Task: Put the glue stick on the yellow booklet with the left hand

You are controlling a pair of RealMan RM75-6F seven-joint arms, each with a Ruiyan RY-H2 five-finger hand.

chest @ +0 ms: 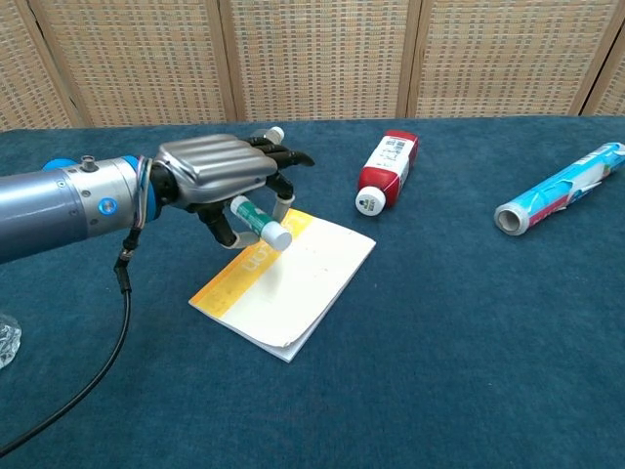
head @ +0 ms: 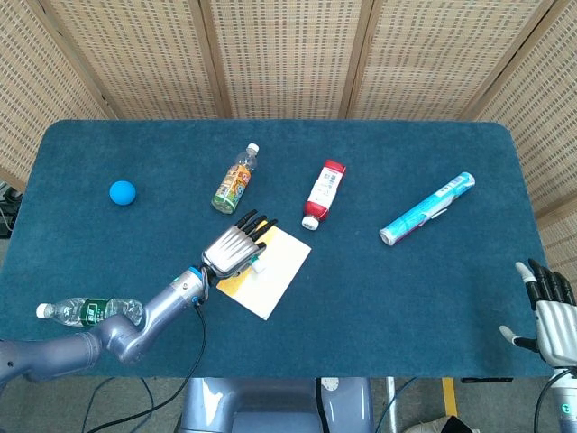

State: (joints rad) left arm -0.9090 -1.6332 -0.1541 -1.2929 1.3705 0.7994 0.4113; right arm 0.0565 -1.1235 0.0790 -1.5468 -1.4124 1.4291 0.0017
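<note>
While the yellow booklet (chest: 283,280) is lying flat on the blue table (chest: 469,342), the glue stick (chest: 260,223) is being held above its yellow edge, pinched in the left hand (chest: 223,174). The right hand (head: 552,312) is being kept open, fingers spread, at the table's near corner.

Bright, even, diffuse light, soft faint shadows, both views sharp with no glare.
</note>
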